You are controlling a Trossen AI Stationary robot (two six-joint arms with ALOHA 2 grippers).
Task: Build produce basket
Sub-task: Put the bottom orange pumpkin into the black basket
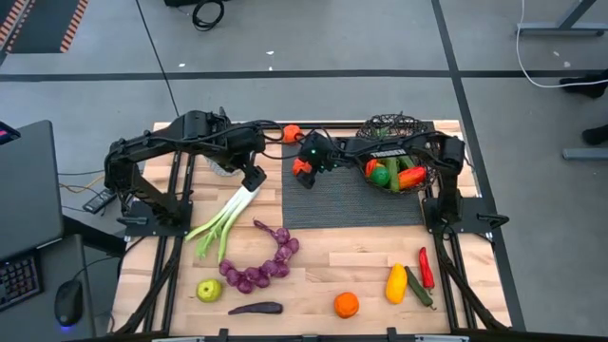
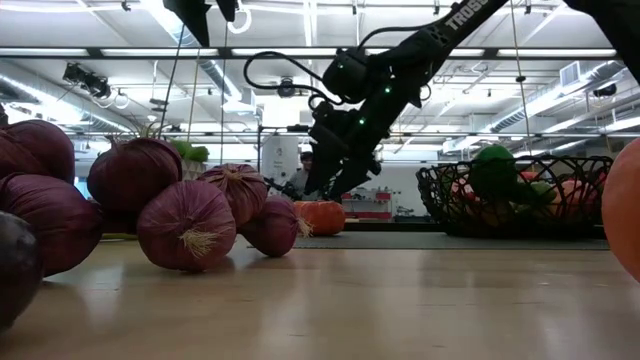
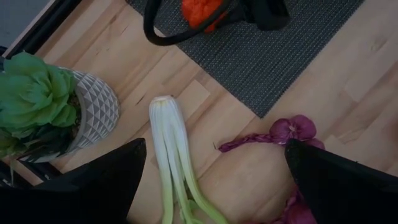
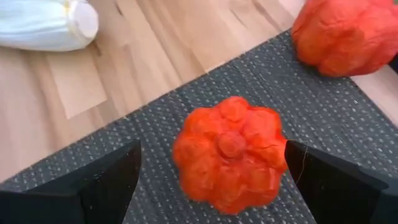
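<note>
**Watch the little orange pumpkin before you squeeze**

Your right gripper [image 4: 211, 180] hangs just over an orange pumpkin [image 4: 230, 152] that sits on the dark mat [image 1: 351, 201], near the mat's corner. Its fingers are spread wide, one on each side of the pumpkin, and they hold nothing. The pumpkin is round and bumpy, so I think it could roll or pop out if you close off-centre. A second orange pumpkin [image 4: 345, 34] lies close beyond it, and you could bump that one as you come down.

The basket [image 1: 397, 157] is off to the side of this gripper, at the far end of the mat, with some produce already inside. The mat between them looks bare, so you have room to carry across. Lift high enough to clear the basket's rim.

Your left gripper [image 3: 211, 180] is spread wide too, empty, over the leek [image 3: 171, 149]. The potted plant [image 3: 53, 109] stands just beside it, so swing away from it.
</note>
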